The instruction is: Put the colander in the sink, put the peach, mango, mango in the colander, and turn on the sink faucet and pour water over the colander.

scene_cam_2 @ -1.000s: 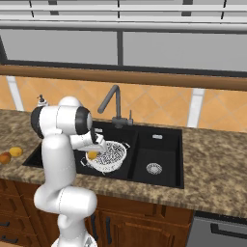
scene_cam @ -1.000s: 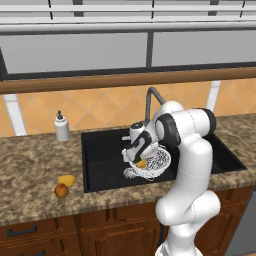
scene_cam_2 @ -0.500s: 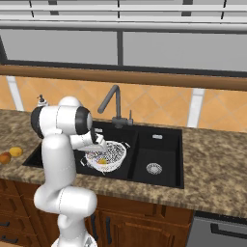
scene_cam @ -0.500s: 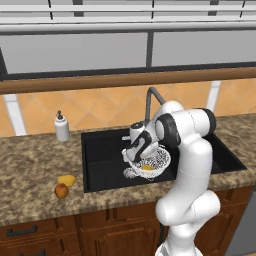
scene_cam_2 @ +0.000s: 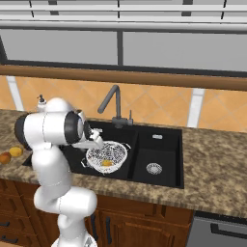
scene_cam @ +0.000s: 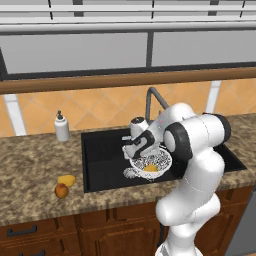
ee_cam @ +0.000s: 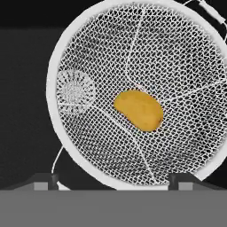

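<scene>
The white mesh colander [scene_cam: 159, 159] [scene_cam_2: 110, 151] sits in the left basin of the black sink [scene_cam: 102, 155] [scene_cam_2: 166, 144]. One yellow mango [scene_cam: 151, 168] [scene_cam_2: 107, 163] [ee_cam: 138, 110] lies loose on the colander's [ee_cam: 177, 62] mesh bottom. My gripper [scene_cam: 132, 150] [scene_cam_2: 96, 140] [ee_cam: 114, 181] hovers just above the colander, open, with its fingertips [ee_cam: 44, 179] wide apart and nothing between them. On the counter to the left lie the peach [scene_cam: 61, 190] [scene_cam_2: 5, 157] and a second mango [scene_cam: 66, 180] [scene_cam_2: 16, 151], side by side. The dark faucet [scene_cam: 152, 97] [scene_cam_2: 113, 103] stands behind the sink; no water runs.
A white soap dispenser [scene_cam: 62, 127] [scene_cam_2: 41, 100] stands on the counter left of the sink. The right basin has a silver drain [scene_cam_2: 154, 168]. The speckled counter [scene_cam: 35, 165] runs on both sides, with a tiled wall behind.
My gripper has opened and let go of the mango, which has dropped into the colander. The arm has stayed over the colander.
</scene>
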{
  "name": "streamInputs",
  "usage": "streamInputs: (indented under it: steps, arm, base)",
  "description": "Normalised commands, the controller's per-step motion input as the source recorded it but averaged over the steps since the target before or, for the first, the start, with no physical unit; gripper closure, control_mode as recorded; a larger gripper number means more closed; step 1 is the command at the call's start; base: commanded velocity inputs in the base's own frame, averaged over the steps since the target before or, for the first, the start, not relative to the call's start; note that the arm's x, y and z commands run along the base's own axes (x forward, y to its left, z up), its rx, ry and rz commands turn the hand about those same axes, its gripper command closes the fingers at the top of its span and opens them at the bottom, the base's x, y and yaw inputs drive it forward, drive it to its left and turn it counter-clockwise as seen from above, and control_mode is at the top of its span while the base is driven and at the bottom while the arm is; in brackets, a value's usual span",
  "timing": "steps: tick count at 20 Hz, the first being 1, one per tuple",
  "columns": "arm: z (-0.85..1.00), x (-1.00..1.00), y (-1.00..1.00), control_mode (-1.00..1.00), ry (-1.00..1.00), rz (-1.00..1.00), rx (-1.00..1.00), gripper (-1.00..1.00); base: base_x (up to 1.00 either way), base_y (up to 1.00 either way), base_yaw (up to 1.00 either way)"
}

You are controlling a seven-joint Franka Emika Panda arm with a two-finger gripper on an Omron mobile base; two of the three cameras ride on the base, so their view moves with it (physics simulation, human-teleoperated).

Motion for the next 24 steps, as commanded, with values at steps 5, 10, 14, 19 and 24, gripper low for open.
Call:
streamInputs:
  steps: [5, 10, 14, 19, 24]
  arm:
    - [0.82, -0.61, 0.0, -1.0, 0.0, -0.07, 0.0, -1.0]
    - [0.78, -0.72, 0.0, -1.0, 0.0, -0.08, 0.02, -1.0]
    - [0.58, -0.7, 0.08, -1.0, 0.0, -0.06, 0.04, -1.0]
    - [0.56, -0.45, 0.38, -1.0, 0.02, -0.01, 0.06, -1.0]
    - [0.24, -0.15, 0.73, -1.0, 0.05, 0.07, 0.03, -1.0]
  base:
    - [0.0, 0.0, 0.0]
    - [0.0, 0.0, 0.0]
    - [0.0, 0.0, 0.0]
    - [0.0, 0.0, 0.0]
    - [0.0, 0.0, 0.0]
